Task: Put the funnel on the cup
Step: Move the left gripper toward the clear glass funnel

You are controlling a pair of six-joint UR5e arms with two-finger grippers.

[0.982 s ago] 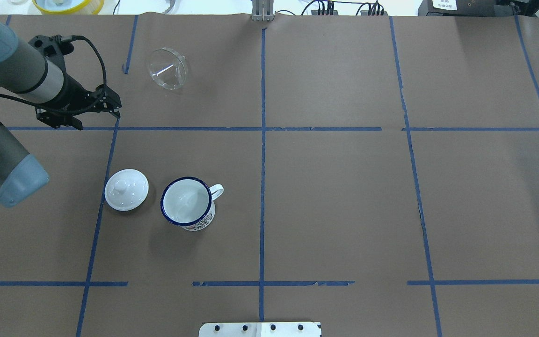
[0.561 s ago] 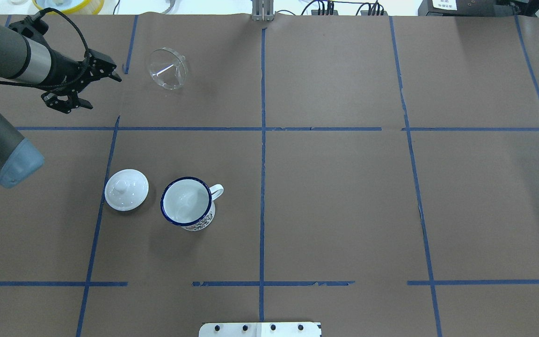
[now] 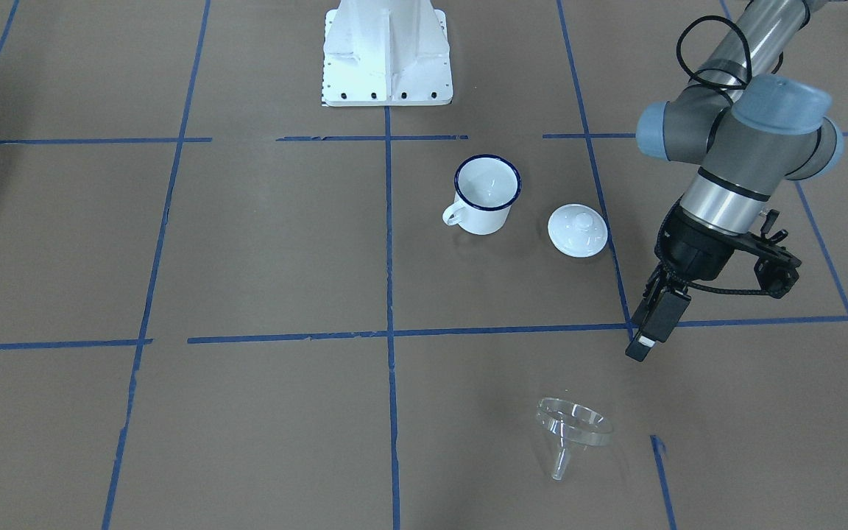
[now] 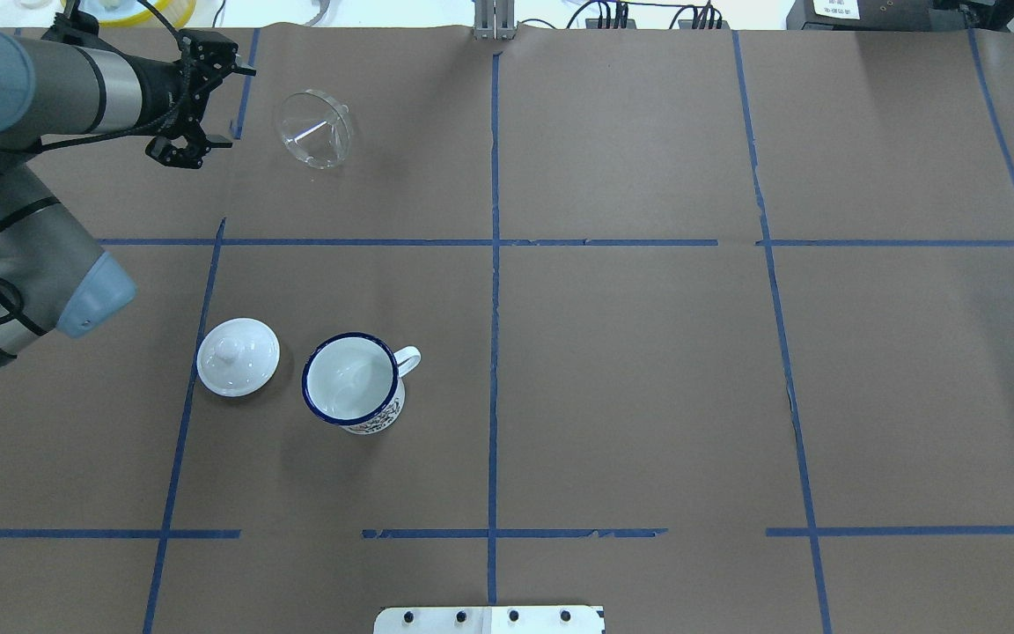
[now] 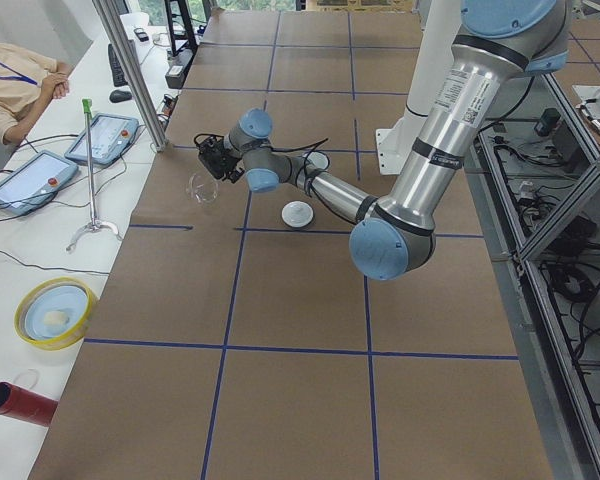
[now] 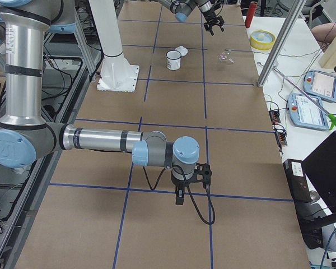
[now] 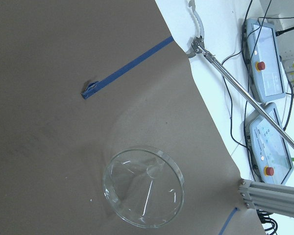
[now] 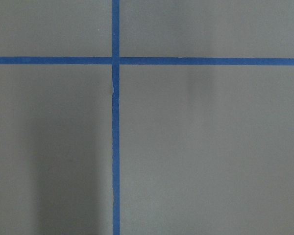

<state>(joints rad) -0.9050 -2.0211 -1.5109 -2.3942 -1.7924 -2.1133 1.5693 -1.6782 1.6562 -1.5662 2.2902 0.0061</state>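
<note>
The clear funnel (image 4: 315,130) lies tilted on its side on the brown paper near the far left edge; it also shows in the front view (image 3: 573,427) and the left wrist view (image 7: 143,193). The white cup (image 4: 351,380) with a dark blue rim stands upright and empty, nearer the robot (image 3: 486,193). My left gripper (image 4: 236,106) is open and empty, just left of the funnel and apart from it (image 3: 643,344). My right gripper (image 6: 179,199) shows only in the right side view, far from both; it is open and empty.
A round white knobbed lid (image 4: 238,356) lies just left of the cup. The paper's far edge runs just beyond the funnel, with a yellow bowl (image 4: 128,9) and cables past it. The robot's white base (image 3: 387,51) stands at the near edge.
My left gripper has moved from near the tape cross toward the far edge and to the right, ending close beside the funnel. Funnel, cup and lid have not moved.
</note>
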